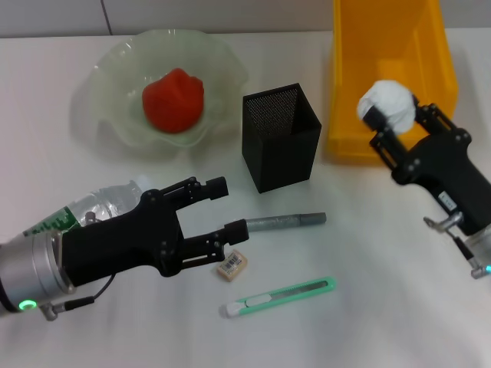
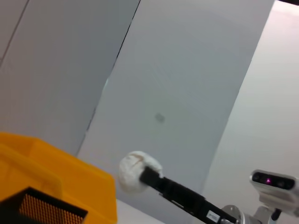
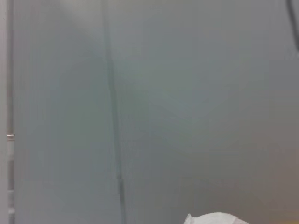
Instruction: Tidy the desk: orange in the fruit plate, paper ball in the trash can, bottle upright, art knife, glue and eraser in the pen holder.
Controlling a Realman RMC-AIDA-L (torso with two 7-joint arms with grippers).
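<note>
1. Head view: right gripper clamped on the white paper ball, held over the open yellow trash can near its front wall.
2. Left gripper hovers well above the desk, fingers spread apart, nothing between them. It sits in front of the lying bottle, whose green label shows behind the arm.
3. Eraser lies just below the lower left finger; they do not touch.
4. Grey glue stick lies on its side, one end just beside the lower fingertip, the other pointing toward the right arm.
5. Green art knife lies flat nearer the robot, apart from the eraser.
6. Black mesh pen holder stands upright between the fruit plate and the trash can.
7. Orange rests in the plate; it reads reddish.
8. Left wrist view alone shows the ball from the side, pinched by the right arm's black finger, above the can's yellow wall, with the holder's mesh rim at the corner.
9. Right wrist view gives only grey wall and a sliver of the ball at the edge; no desk items.
</note>
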